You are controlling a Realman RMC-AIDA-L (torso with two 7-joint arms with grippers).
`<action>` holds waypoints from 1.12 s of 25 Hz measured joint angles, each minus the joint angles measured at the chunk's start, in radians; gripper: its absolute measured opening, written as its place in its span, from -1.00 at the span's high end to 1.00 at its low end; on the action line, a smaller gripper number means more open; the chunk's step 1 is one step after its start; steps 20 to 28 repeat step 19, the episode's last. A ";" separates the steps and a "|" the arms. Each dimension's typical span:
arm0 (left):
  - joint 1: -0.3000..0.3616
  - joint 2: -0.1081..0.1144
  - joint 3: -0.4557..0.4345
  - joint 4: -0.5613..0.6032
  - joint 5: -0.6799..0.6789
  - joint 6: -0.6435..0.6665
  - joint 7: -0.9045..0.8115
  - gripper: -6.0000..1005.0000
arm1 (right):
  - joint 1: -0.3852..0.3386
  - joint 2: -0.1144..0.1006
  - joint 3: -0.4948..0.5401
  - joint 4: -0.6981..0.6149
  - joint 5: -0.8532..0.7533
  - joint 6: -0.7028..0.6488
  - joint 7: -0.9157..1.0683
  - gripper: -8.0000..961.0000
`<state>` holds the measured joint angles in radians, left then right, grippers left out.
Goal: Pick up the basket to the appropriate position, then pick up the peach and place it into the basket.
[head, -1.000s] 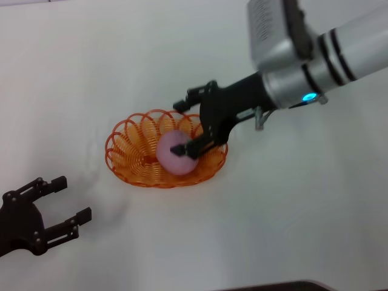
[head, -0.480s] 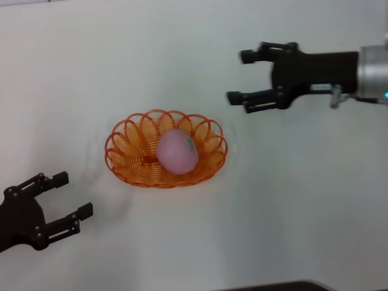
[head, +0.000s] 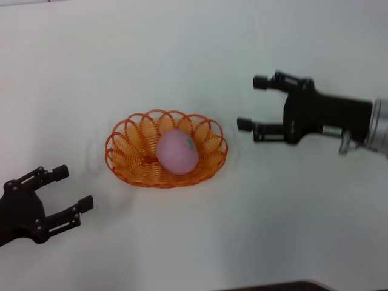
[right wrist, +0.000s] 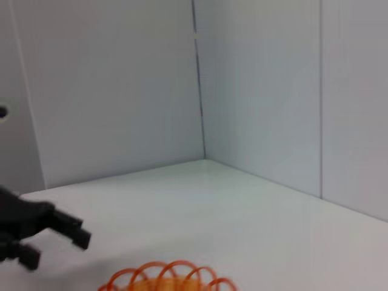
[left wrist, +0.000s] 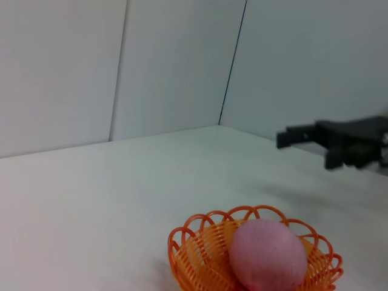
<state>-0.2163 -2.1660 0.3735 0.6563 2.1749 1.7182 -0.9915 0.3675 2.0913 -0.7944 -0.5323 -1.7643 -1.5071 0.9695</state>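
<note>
Head view: the peach (head: 177, 151) lies in the basket (head: 124, 154) on the worktop (head: 182, 242). The right hand (head: 253, 103) reaches level from the right, released, clear of the basket. The left hand (head: 68, 191) rests low at left, fingers spread.

Left wrist view: peach in basket (left wrist: 194, 251); right hand (left wrist: 291, 138) beyond.

Right wrist view: basket rim (right wrist: 167, 276), left hand (right wrist: 54, 242) beyond.

A plain white table (head: 182, 48) meets pale panelled walls (left wrist: 170, 66) behind.

Oval orange wire basket (head: 166, 156) with scalloped rim sat upright on the white surface, pale pink peach (head: 177, 151) lay inside it, right of centre, small green mark, perhaps its stem end, facing up and right
</note>
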 joint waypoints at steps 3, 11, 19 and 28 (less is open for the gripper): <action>0.000 0.000 -0.001 -0.002 -0.001 0.000 0.000 -0.62 | -0.020 -0.001 -0.001 0.059 0.003 -0.009 -0.082 -0.99; 0.004 0.000 -0.002 -0.005 0.002 -0.004 0.000 -0.62 | -0.088 -0.004 -0.008 0.080 -0.014 -0.050 -0.127 -0.99; 0.007 0.002 -0.002 -0.006 0.006 -0.011 0.005 -0.62 | -0.085 -0.006 -0.001 0.081 -0.062 -0.011 -0.125 -0.99; 0.007 0.002 -0.002 -0.006 0.006 -0.011 0.005 -0.62 | -0.085 -0.006 -0.001 0.081 -0.062 -0.011 -0.125 -0.99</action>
